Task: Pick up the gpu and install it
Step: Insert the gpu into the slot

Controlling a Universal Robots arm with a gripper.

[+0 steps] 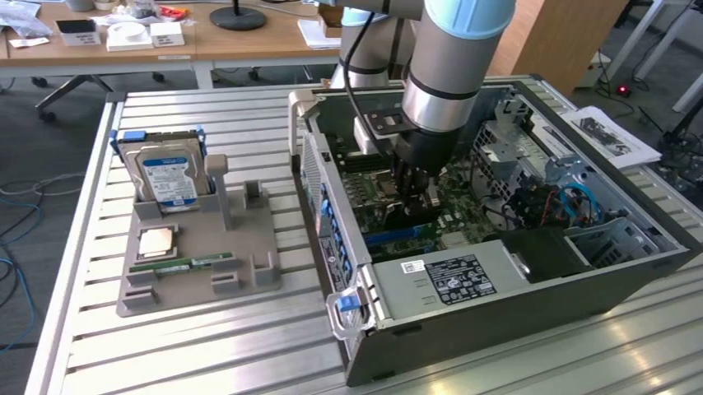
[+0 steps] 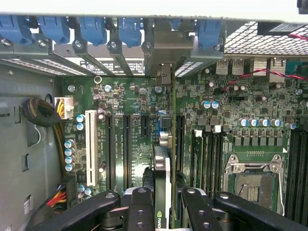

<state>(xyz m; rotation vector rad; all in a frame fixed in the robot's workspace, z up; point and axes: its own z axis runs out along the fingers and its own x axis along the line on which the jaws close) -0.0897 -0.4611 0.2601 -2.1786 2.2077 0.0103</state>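
Note:
My gripper (image 1: 416, 194) reaches down into the open computer case (image 1: 516, 317), low over the motherboard (image 2: 126, 98). It is shut on the gpu (image 2: 162, 163), which I see edge-on between the two black fingers (image 2: 140, 204). The card stands upright in line with a long expansion slot on the motherboard. Its silver bracket (image 2: 166, 50) sits at the case's rear slot openings, among the blue retaining clips (image 2: 130, 29). I cannot tell whether the card's connector edge is seated in the slot.
An empty CPU socket (image 2: 252, 178) lies beside the slots, and a cable bundle (image 2: 41, 113) runs along the case wall. The power supply (image 1: 450, 278) fills the case's near corner. Outside, a grey fixture (image 1: 197, 276) carries a hard drive (image 1: 170, 171), a CPU (image 1: 157, 240) and a RAM stick (image 1: 181, 266).

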